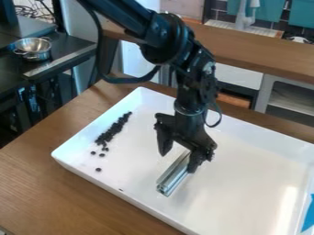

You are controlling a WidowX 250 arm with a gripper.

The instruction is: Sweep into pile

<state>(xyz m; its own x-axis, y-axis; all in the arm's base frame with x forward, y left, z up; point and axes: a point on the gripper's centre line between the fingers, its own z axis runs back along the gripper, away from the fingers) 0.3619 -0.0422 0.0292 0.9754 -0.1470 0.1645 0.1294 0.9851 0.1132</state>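
Here we are above the wooden bench (55, 186), and the black arm (164, 39) slants in from the top left, its gripper (178, 161) hanging low over the middle of the big white tray (245, 158). The jaws are parted, a good gap between them, and there's a pale metal bar (173, 176) right down there, lying aslant on the tray floor! Its upper end sits close against the jaw on the view's right, while the other jaw stands apart from it; whether the bar is touched, I can't tell.

Over on the view's left, there are the small dark pieces (111, 131), most of them bunched in a long, narrow streak running alongside the tray's left wall. A few stragglers lie loose below its near end, with one round piece (98, 170) on its own further down, and a tiny dark speck (120, 189) close to the near wall.

At the right edge, a bit of blue (308, 215) shows by the tray's rim. Off at upper left, a shiny metal bowl (33, 48) sits on a dark counter (60, 51), and teal cloth (305, 14) hangs in the back.
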